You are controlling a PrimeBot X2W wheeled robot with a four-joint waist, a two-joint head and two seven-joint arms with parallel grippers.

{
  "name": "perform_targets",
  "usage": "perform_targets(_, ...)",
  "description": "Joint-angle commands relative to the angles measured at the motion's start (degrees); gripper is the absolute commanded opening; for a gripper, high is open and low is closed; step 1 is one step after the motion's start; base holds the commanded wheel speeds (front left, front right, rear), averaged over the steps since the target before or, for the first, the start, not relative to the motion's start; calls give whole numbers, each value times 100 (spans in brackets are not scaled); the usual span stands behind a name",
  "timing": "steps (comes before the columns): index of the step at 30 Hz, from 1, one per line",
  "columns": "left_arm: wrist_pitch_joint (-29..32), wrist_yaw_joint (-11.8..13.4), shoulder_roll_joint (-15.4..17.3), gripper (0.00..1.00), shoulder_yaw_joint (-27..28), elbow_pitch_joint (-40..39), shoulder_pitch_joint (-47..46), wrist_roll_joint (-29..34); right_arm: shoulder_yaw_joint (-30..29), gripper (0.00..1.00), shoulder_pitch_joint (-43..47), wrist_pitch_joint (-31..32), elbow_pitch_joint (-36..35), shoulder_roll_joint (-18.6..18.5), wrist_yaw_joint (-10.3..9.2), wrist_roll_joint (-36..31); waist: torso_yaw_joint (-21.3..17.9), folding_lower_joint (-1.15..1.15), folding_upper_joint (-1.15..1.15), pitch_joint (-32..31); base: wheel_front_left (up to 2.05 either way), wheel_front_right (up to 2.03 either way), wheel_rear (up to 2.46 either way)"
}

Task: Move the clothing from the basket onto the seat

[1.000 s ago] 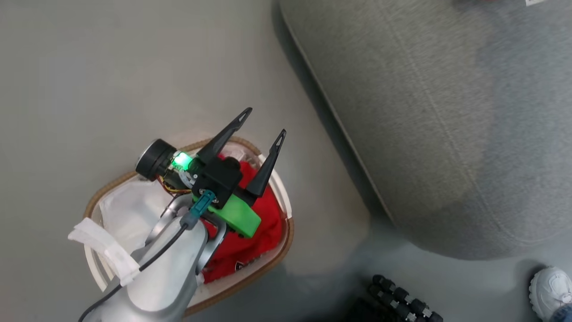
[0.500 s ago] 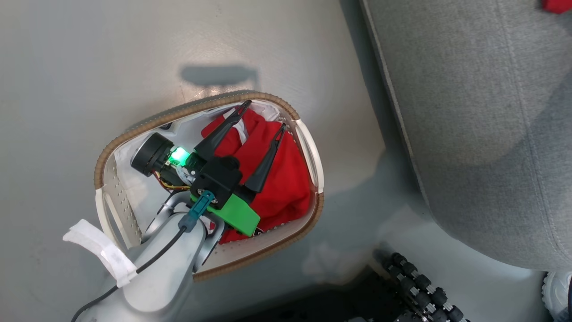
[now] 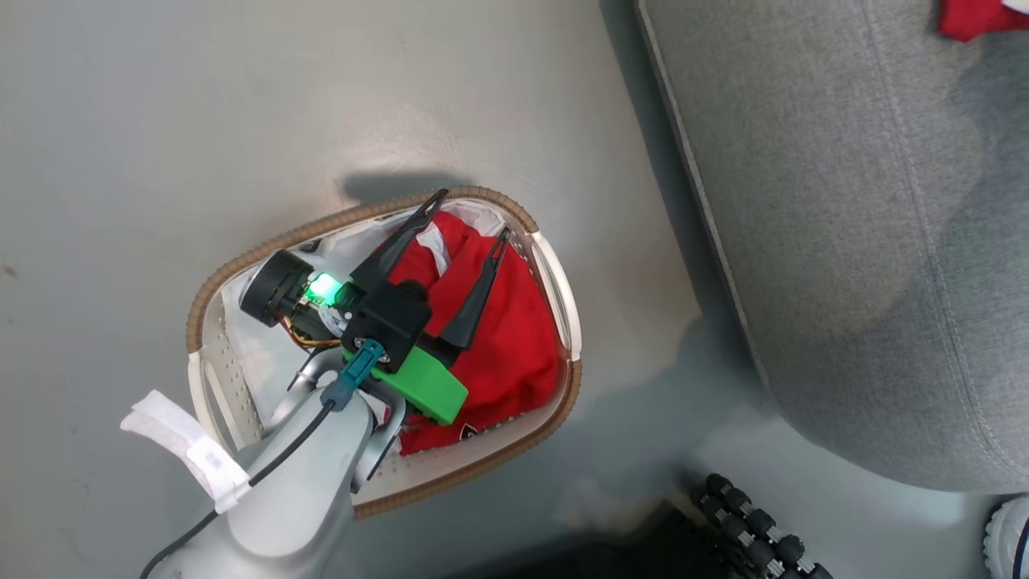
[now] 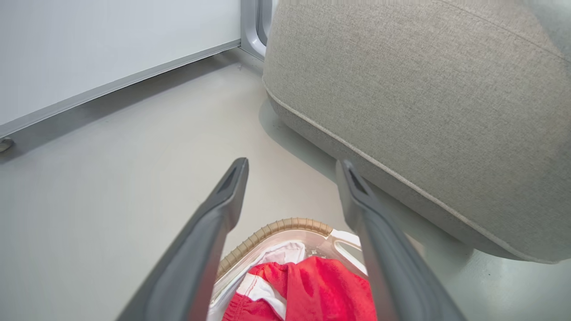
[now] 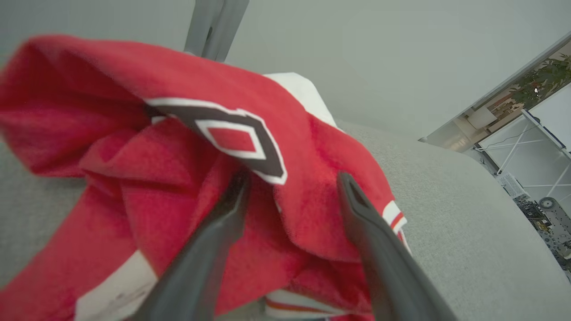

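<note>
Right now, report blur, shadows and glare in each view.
Head view: mostly sharp; a dark shadow lies on the floor beyond the basket rim, with a pale sheen above it. Left wrist view: crisp, the seat shading the floor under its edge. Right wrist view: the garment is smeared, worst at left.

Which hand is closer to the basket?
Left. The left hand hangs over the basket, open; the right hand is off at the seat, by a red garment.

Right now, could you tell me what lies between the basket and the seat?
Between the basket and the seat lies bare floor, seen in the head view.
</note>
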Motion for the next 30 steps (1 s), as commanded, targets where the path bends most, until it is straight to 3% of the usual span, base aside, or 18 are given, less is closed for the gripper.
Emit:
perform_targets(1,-35,-21,-45,100,29,46,-18,-61,41,100,178,-4,-18,-13,-8,-49,19,0,0,-343,0,0,0)
perform_targets(12,-49,26,-299,100,558,44,269,-346,625,100,634,-4,86,115,-8,233,294,0,0,-1528,0,0,0)
perform_targets(30,-47,20,-636,100,2550,28,1601,-530,1480,100,1569,-4,-481,909,-7,691,934,0,0,-3086,0,0,0)
